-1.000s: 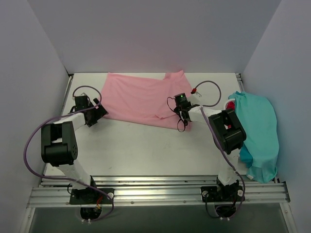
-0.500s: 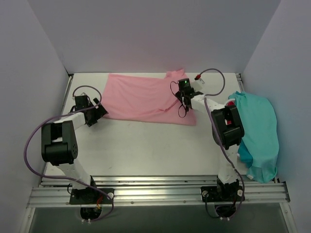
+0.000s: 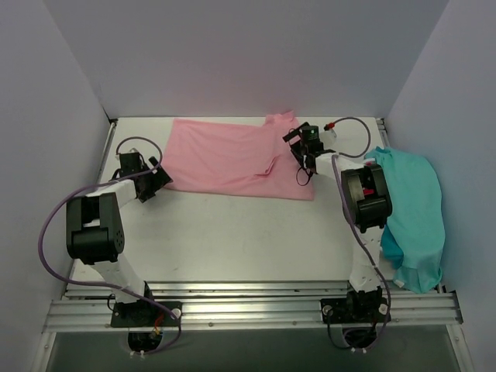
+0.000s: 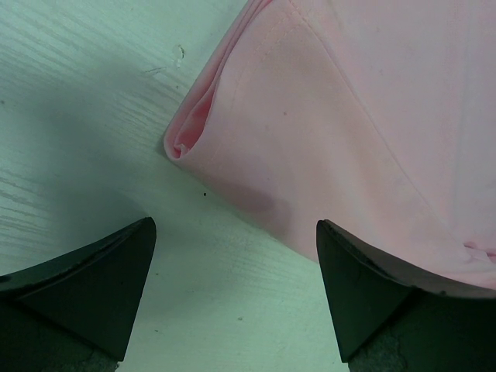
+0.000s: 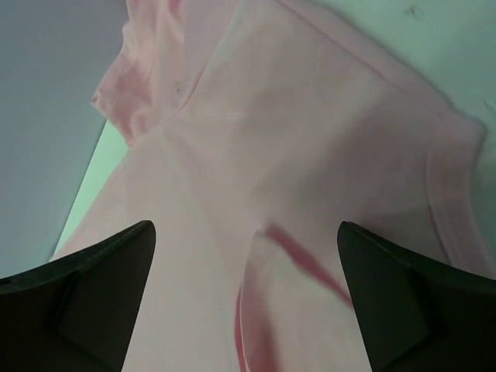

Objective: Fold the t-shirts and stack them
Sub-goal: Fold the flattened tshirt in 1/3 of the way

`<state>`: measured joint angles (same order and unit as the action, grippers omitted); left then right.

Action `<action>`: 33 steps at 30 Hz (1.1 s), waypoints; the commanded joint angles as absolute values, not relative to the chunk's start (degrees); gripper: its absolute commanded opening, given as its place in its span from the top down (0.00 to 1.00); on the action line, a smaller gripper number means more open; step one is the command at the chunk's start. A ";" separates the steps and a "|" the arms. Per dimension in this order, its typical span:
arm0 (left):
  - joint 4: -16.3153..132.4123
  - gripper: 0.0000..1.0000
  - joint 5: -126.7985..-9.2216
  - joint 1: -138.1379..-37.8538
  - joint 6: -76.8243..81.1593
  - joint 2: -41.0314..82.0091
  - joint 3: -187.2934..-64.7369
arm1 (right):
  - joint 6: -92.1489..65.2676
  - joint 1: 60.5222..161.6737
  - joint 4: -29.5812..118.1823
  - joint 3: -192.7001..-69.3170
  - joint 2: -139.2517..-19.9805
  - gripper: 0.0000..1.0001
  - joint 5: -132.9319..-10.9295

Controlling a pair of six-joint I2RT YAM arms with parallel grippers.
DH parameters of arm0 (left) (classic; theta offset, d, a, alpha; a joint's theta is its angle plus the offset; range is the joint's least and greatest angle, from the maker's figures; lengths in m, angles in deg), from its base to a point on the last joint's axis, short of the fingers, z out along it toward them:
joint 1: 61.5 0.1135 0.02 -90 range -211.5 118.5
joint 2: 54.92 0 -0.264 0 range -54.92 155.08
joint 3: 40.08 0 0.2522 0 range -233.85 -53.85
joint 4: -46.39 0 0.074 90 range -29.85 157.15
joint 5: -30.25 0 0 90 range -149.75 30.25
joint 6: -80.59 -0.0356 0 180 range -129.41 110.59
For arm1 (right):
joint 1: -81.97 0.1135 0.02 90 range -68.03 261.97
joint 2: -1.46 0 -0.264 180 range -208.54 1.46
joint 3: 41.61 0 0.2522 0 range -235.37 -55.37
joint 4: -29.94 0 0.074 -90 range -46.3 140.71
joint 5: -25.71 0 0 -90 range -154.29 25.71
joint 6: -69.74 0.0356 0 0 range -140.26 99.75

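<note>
A white table (image 3: 232,232) with plain grey walls around it carries the work. The pink t-shirt (image 3: 225,155) lies flat on the far half of the table, and its long axis runs from left to right. A teal t-shirt (image 3: 411,209) is heaped at the right edge, well apart from it.

The left jaws are spread open and empty, low at the near-left corner of the pink shirt; in the left wrist view this folded corner (image 4: 232,132) lies just ahead, between them. The right jaws are open too, with nothing in them, and hang over the right end of the shirt (image 5: 310,155), near its sleeve. So each arm is close to one end of the long axis.

A second ago the right arm (image 3: 364,201) was nearer, above the near-right hem. It has since gone farther and to the right, and that corner now lies flatter. The left arm (image 3: 93,225) did not move.
</note>
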<state>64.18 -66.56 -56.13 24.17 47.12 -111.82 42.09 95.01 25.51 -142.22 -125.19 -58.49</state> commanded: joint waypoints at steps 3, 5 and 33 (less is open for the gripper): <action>64.02 0.06 -66.78 -55.87 23.28 47.65 -113.08 | 41.18 100.32 19.63 -130.65 -107.62 0.00 -57.35; 63.93 0.06 -66.78 -55.96 23.28 47.74 -113.17 | 41.44 102.09 18.92 -127.46 -102.79 0.00 -56.04; 63.84 0.06 -65.81 -56.31 23.46 47.56 -113.08 | 44.69 112.82 18.39 -123.93 -111.82 0.05 -54.62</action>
<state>64.16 -66.43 -56.15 24.19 47.17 -111.84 43.49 112.71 18.97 -122.86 -110.15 -55.75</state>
